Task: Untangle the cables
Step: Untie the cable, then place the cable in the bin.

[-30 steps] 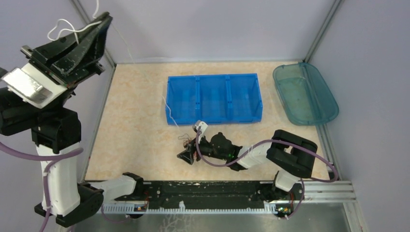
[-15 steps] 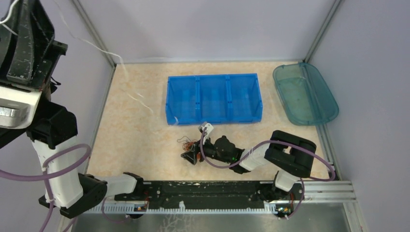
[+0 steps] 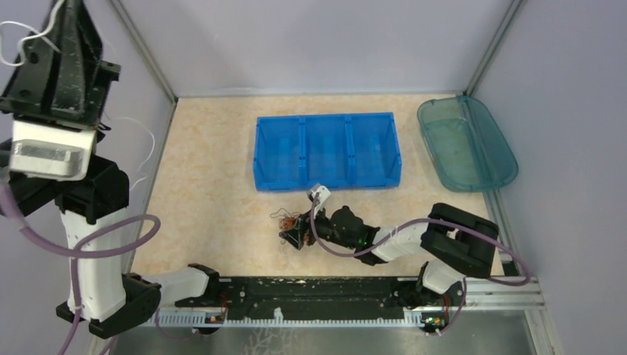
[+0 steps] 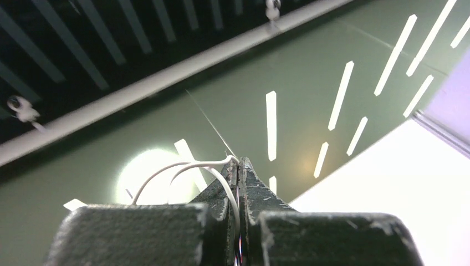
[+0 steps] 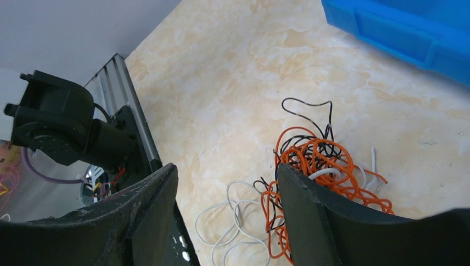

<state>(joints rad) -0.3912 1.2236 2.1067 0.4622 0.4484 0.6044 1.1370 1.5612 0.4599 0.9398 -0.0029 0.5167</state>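
Left hand (image 4: pixel 239 166) is pointing upward at the far left, high above the worktop (image 3: pixel 207 192). Its fingers are pressing together, pinching a white cable (image 4: pixel 185 166) that is looping out beside the tips. In the top view a strand is hanging by the left wall.

Right hand (image 5: pixel 227 169) is lying low mid-worktop, fingers spread apart, gripping nothing.

Tangle (image 5: pixel 316 160) of orange, black and white cables is resting on the worktop just ahead of those fingers, on the near side of the blue bin (image 3: pixel 329 177).

Teal tray (image 3: pixel 444 103) is sitting far right.
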